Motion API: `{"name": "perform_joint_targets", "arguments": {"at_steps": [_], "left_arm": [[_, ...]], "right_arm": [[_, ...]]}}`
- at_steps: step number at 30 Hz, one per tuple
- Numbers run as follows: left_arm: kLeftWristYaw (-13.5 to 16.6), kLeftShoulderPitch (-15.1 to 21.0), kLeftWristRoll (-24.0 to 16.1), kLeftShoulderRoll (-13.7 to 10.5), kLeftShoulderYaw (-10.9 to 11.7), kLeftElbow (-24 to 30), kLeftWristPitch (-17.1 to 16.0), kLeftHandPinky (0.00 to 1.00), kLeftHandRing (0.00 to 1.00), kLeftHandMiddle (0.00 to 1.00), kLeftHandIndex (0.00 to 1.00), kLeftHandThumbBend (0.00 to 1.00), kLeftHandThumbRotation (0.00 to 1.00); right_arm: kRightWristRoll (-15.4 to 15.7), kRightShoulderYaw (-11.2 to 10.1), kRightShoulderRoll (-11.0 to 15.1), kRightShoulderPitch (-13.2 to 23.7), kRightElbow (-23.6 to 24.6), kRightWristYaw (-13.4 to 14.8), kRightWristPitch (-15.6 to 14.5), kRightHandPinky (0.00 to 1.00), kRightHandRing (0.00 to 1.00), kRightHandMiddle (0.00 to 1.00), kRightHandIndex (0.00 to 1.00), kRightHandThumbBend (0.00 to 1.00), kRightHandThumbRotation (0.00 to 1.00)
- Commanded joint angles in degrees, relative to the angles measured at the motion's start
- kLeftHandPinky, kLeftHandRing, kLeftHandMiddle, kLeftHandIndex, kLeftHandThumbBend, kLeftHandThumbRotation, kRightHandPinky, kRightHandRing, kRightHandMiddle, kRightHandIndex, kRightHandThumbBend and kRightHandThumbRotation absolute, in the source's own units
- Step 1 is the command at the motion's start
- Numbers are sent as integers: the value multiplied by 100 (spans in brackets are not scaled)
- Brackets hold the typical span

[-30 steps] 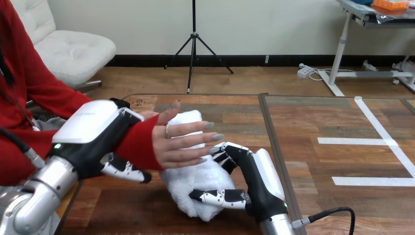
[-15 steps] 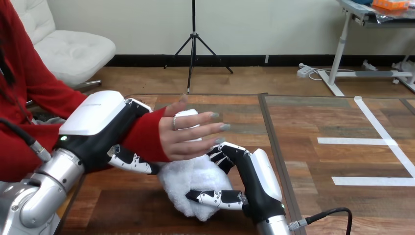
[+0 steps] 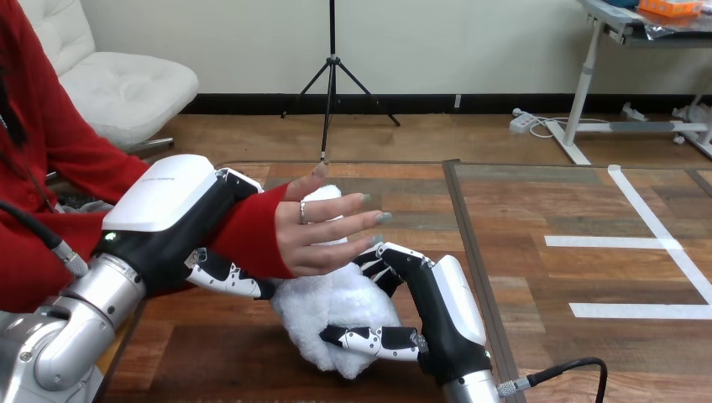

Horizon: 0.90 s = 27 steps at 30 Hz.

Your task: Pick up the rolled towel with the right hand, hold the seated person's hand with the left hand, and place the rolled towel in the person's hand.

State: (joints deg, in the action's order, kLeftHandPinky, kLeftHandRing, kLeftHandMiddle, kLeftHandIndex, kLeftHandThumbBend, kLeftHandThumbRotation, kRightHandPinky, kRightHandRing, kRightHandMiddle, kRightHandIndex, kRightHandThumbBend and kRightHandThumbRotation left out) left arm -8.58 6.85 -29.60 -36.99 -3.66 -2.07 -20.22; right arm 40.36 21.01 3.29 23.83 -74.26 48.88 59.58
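We see the rolled towel (image 3: 332, 306), white and fluffy, at the near middle of the counter (image 3: 546, 277), just under the person's hand (image 3: 323, 231). Our right hand (image 3: 437, 311) has its fingers (image 3: 382, 260) and thumb clamped around it. Our left hand (image 3: 168, 218) curls its fingers round the person's red-sleeved wrist.

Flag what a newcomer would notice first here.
The person's hand is open at the view's centre, and the robot's left hand is curled round its red-sleeved wrist from the left. Just below it, the white rolled towel is gripped in the right hand, thumb and fingers wrapped round it, over the wooden table.
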Motion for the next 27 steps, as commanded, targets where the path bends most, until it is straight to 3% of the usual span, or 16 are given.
{"name": "perform_joint_targets", "arguments": {"at_steps": [1, 27], "left_arm": [[43, 359, 161, 111, 12, 441, -251, 26, 31, 35, 37, 92, 0], [101, 245, 175, 139, 35, 431, -290, 25, 30, 35, 37, 93, 0]], "right_arm": [[-18, 38, 13, 474, 205, 228, 345, 36, 42, 51, 53, 76, 11], [142, 129, 262, 395, 436, 734, 740, 39, 44, 51, 54, 76, 11]]}}
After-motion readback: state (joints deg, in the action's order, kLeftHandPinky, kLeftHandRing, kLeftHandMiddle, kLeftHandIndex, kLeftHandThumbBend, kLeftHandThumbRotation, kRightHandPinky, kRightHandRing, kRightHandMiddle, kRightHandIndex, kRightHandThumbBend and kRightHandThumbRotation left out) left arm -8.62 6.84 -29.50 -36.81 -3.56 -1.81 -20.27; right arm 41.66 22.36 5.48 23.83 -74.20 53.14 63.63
